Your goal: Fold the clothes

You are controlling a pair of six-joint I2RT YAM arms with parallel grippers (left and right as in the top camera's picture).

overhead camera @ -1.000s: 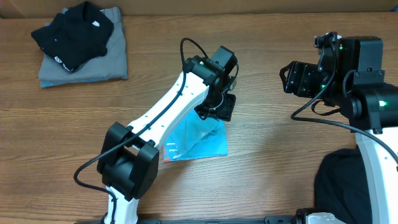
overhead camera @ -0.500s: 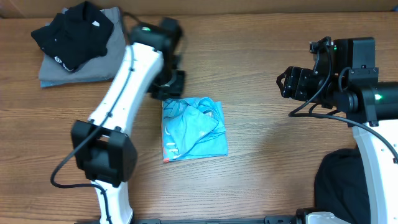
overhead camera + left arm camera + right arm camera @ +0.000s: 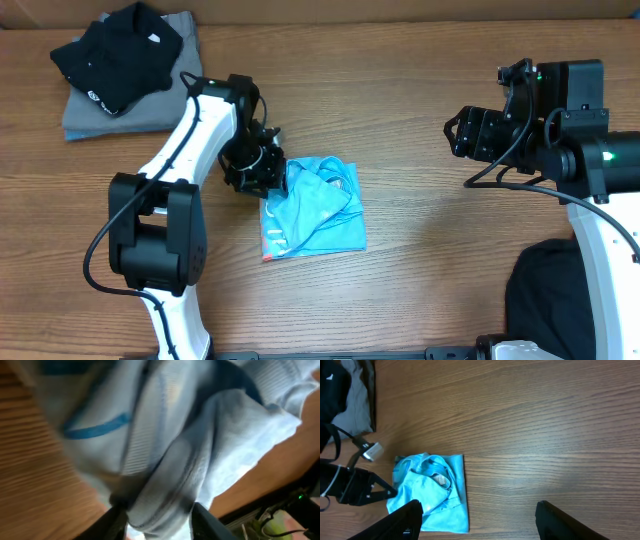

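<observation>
Overhead: light blue shirt [image 3: 312, 205] lies roughly at the centre of the wooden table [image 3: 420, 260]. It is a squarish folded bundle with a rumpled top layer and the collar showing toward 1 o'clock.

Left gripper [image 3: 268, 172] sits low at the shirt's 10 o'clock corner, touching the cloth edge, with its arm reaching in from 7 o'clock. The left wrist view is blurred. Pale blue fabric fills the frame, and a bunched fold sits between the two dark fingers [image 3: 116, 522] at the bottom edge. The jaws stand part-way apart with cloth between them. I cannot tell whether they are pinching it or only straddling it.

Right gripper [image 3: 460, 130] hangs above bare table at 3 o'clock, well apart from the shirt. In its wrist view the fingers [image 3: 409, 519] are spread wide with nothing between them, and the shirt shows at 8 o'clock of that frame.

Table at 10 o'clock: black garment [image 3: 115, 50] lies on top of a folded grey garment [image 3: 175, 105], near the far edge.

Table at 4 to 5 o'clock: dark cloth [image 3: 545, 295] lies beside the right arm's base, partly hidden by the arm.
</observation>
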